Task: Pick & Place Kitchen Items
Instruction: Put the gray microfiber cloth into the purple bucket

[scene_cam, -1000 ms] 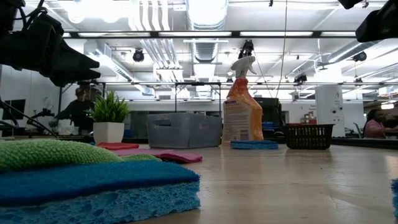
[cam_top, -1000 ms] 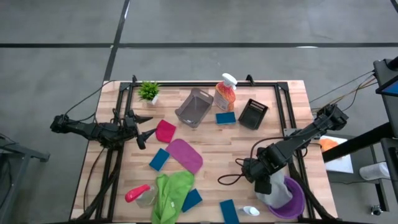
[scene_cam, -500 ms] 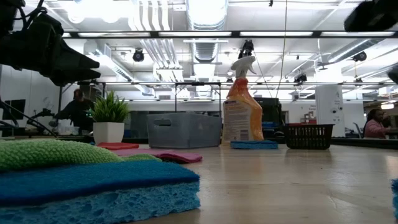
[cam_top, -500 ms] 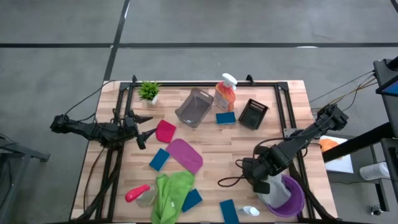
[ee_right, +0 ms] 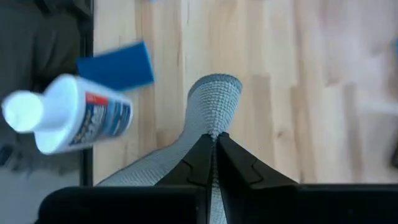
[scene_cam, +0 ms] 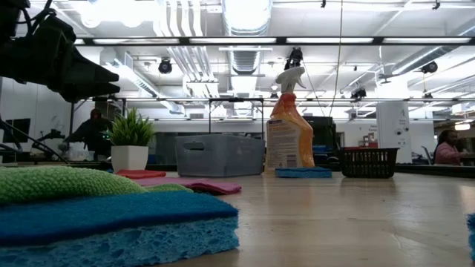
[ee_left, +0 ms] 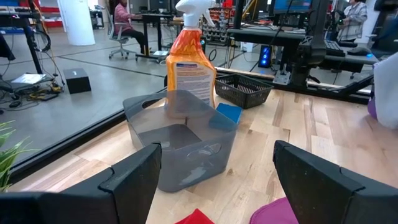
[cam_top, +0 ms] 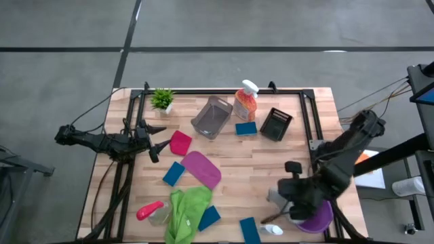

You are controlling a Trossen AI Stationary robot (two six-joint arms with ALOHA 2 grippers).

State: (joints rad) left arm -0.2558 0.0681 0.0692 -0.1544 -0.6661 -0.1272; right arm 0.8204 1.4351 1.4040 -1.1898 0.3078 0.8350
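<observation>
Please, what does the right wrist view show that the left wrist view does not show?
Only the right wrist view: the right pincer shut on the grey cloth, and a white-topped bottle standing beside it. Only the left wrist view: the orange spray bottle, grey bin, black basket and open left pincer. Both: the wooden table.

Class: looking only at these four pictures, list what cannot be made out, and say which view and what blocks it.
- Purple bowl, high view: mostly hidden under the right arm.
- Grey cloth, right wrist view: its lower part hidden behind the shut right gripper.
- Grey bin, left wrist view: its near base hidden by the left gripper.
</observation>
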